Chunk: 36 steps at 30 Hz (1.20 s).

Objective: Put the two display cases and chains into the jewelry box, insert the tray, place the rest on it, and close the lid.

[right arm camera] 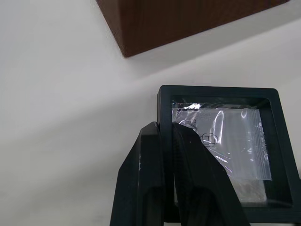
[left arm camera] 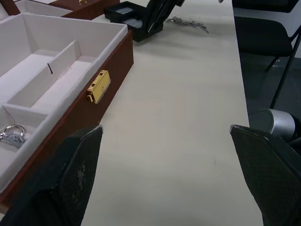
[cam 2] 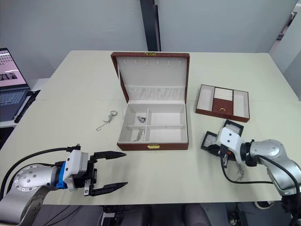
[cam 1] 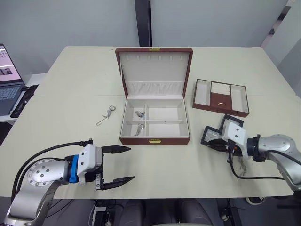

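Observation:
The brown jewelry box stands open at mid-table, lid upright, with small chains in its left compartments. Right of it lies the tray. A black display case is just off the table by the box's front right corner, and my right gripper is shut on its frame edge. A second display case sits just behind that hand. One loose chain lies left of the box, another chain under my right forearm. My left gripper hovers open near the table's front edge, left of the box's front.
A laptop sits on a side surface beyond the table's left edge. The box's gold latch faces the front edge. Bare tabletop stretches between the box front and the near edge.

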Each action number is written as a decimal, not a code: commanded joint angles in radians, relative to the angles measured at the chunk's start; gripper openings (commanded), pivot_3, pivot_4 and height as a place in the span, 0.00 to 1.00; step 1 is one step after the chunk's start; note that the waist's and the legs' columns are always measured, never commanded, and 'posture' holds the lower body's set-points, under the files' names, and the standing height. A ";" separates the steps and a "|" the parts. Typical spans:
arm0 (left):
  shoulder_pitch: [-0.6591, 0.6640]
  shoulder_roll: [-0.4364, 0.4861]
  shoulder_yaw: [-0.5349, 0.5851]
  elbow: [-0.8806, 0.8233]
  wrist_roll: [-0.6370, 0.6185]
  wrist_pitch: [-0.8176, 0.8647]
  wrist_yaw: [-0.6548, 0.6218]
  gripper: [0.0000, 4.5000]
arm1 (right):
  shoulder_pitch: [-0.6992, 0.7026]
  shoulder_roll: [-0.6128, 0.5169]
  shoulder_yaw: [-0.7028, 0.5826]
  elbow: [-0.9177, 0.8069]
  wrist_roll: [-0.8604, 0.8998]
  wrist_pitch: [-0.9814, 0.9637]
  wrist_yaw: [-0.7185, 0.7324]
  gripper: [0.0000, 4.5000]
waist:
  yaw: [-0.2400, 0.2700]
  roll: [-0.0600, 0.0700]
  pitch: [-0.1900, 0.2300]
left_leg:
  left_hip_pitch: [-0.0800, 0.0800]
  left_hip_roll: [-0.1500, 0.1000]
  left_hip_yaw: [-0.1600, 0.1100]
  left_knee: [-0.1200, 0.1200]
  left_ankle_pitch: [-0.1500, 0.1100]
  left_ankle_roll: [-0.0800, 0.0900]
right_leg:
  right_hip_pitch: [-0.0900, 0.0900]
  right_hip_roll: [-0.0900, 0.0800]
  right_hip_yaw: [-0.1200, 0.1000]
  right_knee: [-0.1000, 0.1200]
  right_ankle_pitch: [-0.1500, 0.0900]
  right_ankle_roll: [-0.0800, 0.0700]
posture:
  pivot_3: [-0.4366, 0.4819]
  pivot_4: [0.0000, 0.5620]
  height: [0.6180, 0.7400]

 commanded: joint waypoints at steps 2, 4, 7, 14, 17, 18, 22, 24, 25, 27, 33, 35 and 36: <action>0.024 -0.029 0.052 -0.040 -0.021 0.011 0.077 1.00 | -0.104 -0.044 -0.049 -0.041 0.101 0.068 0.086 0.00 | -0.001 0.000 0.000 | 0.000 0.000 0.000 0.000 0.000 0.000 | 0.000 0.000 0.000 0.000 0.000 0.000 | 0.48 0.27 1.00; 0.044 -0.044 0.065 -0.069 -0.030 0.034 0.120 1.00 | -0.186 -0.043 -0.029 -0.025 0.123 0.106 0.106 0.00 | -0.002 0.000 0.000 | 0.000 0.000 0.000 0.000 0.000 0.000 | 0.000 0.000 0.000 0.000 0.000 0.000 | 0.48 0.27 1.00; 0.079 -0.070 0.098 -0.118 -0.050 0.076 0.196 1.00 | -0.325 -0.016 0.019 0.003 0.147 0.151 0.141 0.00 | -0.003 0.000 0.000 | 0.000 0.000 0.000 0.000 0.000 0.000 | 0.000 0.000 0.000 0.000 0.000 0.000 | 0.48 0.27 1.00; 0.174 -0.131 0.177 -0.235 -0.090 0.156 0.350 1.00 | -0.600 0.093 0.181 0.079 0.106 0.219 0.169 0.00 | -0.001 0.000 0.000 | -0.001 0.001 -0.001 0.000 0.000 0.000 | -0.001 -0.001 0.000 0.000 0.000 0.000 | 0.48 0.27 1.00; 0.211 -0.158 0.204 -0.262 -0.108 0.167 0.392 1.00 | -0.681 0.169 0.250 0.141 0.065 0.221 0.154 0.00 | -0.001 0.000 0.000 | -0.001 0.000 -0.001 0.000 0.000 0.000 | 0.000 -0.001 0.000 0.000 0.000 0.000 | 0.48 0.27 1.00; 0.218 -0.164 0.210 -0.266 -0.113 0.169 0.402 1.00 | -0.697 0.186 0.266 0.158 0.053 0.217 0.153 0.00 | -0.001 0.000 0.000 | 0.000 0.000 -0.001 0.000 0.000 0.000 | 0.000 -0.001 0.000 0.000 0.000 0.000 | 0.48 0.27 1.00; 0.269 -0.193 0.221 -0.273 -0.101 0.147 0.413 1.00 | -0.760 0.266 0.327 0.248 -0.008 0.183 0.148 0.00 | -0.001 0.000 0.000 | -0.001 0.000 -0.002 0.000 0.000 0.000 | -0.001 -0.002 0.000 0.000 0.000 0.000 | 0.48 0.27 1.00; 0.308 -0.224 0.230 -0.262 -0.093 0.119 0.414 1.00 | -0.793 0.317 0.369 0.317 -0.055 0.145 0.141 0.00 | -0.002 0.000 0.000 | -0.001 0.000 -0.001 0.000 0.000 0.000 | -0.001 -0.002 0.000 0.000 0.000 0.000 | 0.48 0.27 1.00; 0.319 -0.234 0.229 -0.257 -0.084 0.105 0.412 1.00 | -0.803 0.335 0.385 0.349 -0.077 0.123 0.140 0.00 | -0.004 0.000 0.000 | -0.001 0.000 -0.001 0.000 0.000 0.000 | -0.001 -0.001 0.000 0.000 0.000 0.000 | 0.48 0.27 1.00; 0.331 -0.255 0.225 -0.249 -0.074 0.084 0.415 1.00 | -0.813 0.362 0.406 0.408 -0.113 0.076 0.144 0.00 | -0.004 0.000 0.000 | -0.001 0.000 -0.001 0.000 0.000 0.000 | -0.002 -0.001 0.000 0.000 0.000 0.000 | 0.48 0.27 1.00; 0.375 -0.291 0.224 -0.227 -0.056 0.024 0.398 1.00 | -0.834 0.441 0.444 0.598 -0.202 -0.080 0.167 0.00 | -0.003 0.000 0.000 | -0.001 0.000 -0.001 0.000 0.000 0.000 | -0.002 -0.002 0.000 0.000 0.000 0.000 | 0.48 0.27 1.00; 0.387 -0.297 0.228 -0.214 -0.052 0.002 0.389 1.00 | -0.843 0.463 0.451 0.670 -0.229 -0.129 0.179 0.00 | -0.004 0.000 0.000 | -0.001 0.000 0.000 0.000 0.000 0.000 | -0.002 -0.002 -0.001 0.000 0.000 0.000 | 0.48 0.27 1.00; 0.392 -0.298 0.229 -0.207 -0.051 -0.008 0.386 1.00 | -0.847 0.472 0.453 0.703 -0.243 -0.154 0.181 0.00 | -0.005 0.000 0.000 | -0.001 0.000 0.000 0.000 0.000 0.000 | -0.002 -0.001 -0.001 0.000 0.000 0.000 | 0.48 0.27 1.00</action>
